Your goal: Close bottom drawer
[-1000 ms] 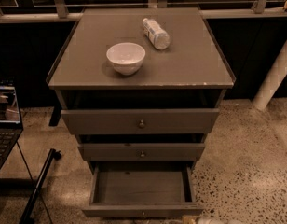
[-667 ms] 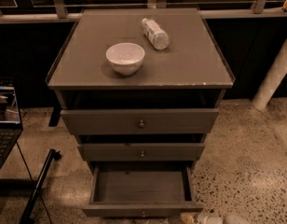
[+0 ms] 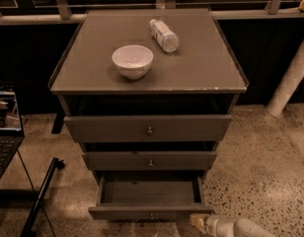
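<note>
The bottom drawer (image 3: 151, 212) of the grey-brown cabinet is pulled far out, and its inside looks empty. Its low front panel has a small round knob (image 3: 152, 216) at the centre. My gripper (image 3: 200, 221) is at the bottom edge of the camera view, just below and right of the drawer's front right corner, with the white arm (image 3: 241, 228) trailing off to the right. It holds nothing that I can see.
The middle drawer (image 3: 150, 160) and the upper drawer (image 3: 148, 128) each stand slightly out. A white bowl (image 3: 133, 60) and a lying bottle (image 3: 164, 35) are on the cabinet top. A laptop (image 3: 4, 127) and a black stand leg (image 3: 41, 196) are at the left, a white pole (image 3: 290, 78) at the right.
My gripper and arm have come a little further into view at the bottom edge, near the drawer's front right corner. The bottom drawer has moved a little further in.
</note>
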`<action>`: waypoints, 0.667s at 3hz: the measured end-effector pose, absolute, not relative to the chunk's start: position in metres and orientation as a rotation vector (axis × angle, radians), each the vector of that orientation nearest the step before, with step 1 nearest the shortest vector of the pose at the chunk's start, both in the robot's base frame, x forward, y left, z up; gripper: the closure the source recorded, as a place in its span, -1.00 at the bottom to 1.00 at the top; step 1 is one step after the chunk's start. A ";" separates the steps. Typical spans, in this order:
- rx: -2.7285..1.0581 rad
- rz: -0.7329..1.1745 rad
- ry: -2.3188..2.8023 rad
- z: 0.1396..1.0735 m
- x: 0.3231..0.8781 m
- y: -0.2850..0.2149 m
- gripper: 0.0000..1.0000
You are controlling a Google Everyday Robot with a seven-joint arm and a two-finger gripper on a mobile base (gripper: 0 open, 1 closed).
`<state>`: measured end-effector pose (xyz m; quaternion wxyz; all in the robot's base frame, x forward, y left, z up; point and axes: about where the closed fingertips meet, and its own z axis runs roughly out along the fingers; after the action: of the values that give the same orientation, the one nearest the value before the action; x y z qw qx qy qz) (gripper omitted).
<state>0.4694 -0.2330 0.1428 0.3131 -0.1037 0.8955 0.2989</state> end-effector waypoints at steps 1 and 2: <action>-0.274 0.788 2.362 0.143 0.469 -0.233 1.00; -0.303 0.756 2.342 0.151 0.490 -0.231 1.00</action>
<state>0.4899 -0.2309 0.1511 0.3252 -0.1157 0.8932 0.2882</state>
